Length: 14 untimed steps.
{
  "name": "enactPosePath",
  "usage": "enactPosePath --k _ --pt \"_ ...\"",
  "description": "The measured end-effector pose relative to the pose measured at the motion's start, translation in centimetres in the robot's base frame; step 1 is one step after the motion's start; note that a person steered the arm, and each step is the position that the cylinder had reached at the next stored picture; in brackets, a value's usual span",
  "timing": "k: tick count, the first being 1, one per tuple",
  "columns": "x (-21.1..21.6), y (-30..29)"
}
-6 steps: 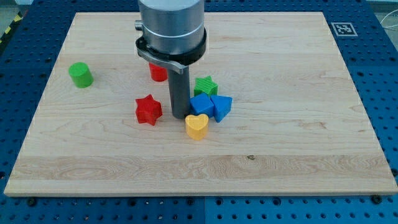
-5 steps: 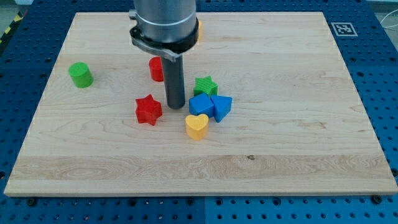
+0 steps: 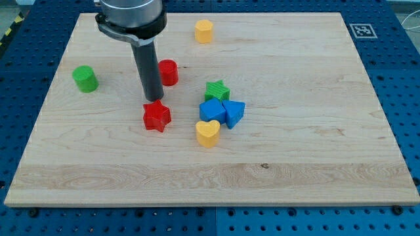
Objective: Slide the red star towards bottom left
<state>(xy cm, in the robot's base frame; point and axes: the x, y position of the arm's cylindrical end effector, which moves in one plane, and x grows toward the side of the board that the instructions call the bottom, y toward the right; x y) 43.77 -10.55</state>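
My tip [image 3: 153, 99] is now sitting at the star's [image 3: 157, 116] top edge, having swung from its right side. No jaws, only a bare rod. Star is lying left of centre, unmoved; a push toward the frame's bottom left looks ready.

The setting looked like a robotics lab. I worked over a pale wooden board [image 3: 308, 151] that lay on a blue metal bench [image 3: 403, 78] drilled with a regular grid of holes, the kind used for bolting down test equipment. A black-and-white square marker [image 3: 362, 30] was printed at the board's top right corner, as used for camera tracking. A strip of yellow-and-black hazard tape [image 3: 13, 27] showed past the bench's top left corner. Small plastic blocks in plain colours, such as a green cylinder [image 3: 84, 78] and a yellow heart [image 3: 208, 132], sat on the board like test pieces.
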Motion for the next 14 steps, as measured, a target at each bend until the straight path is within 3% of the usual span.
enactPosePath --k 8,14 --pt "11.7 7.0" --pt "11.8 4.7"
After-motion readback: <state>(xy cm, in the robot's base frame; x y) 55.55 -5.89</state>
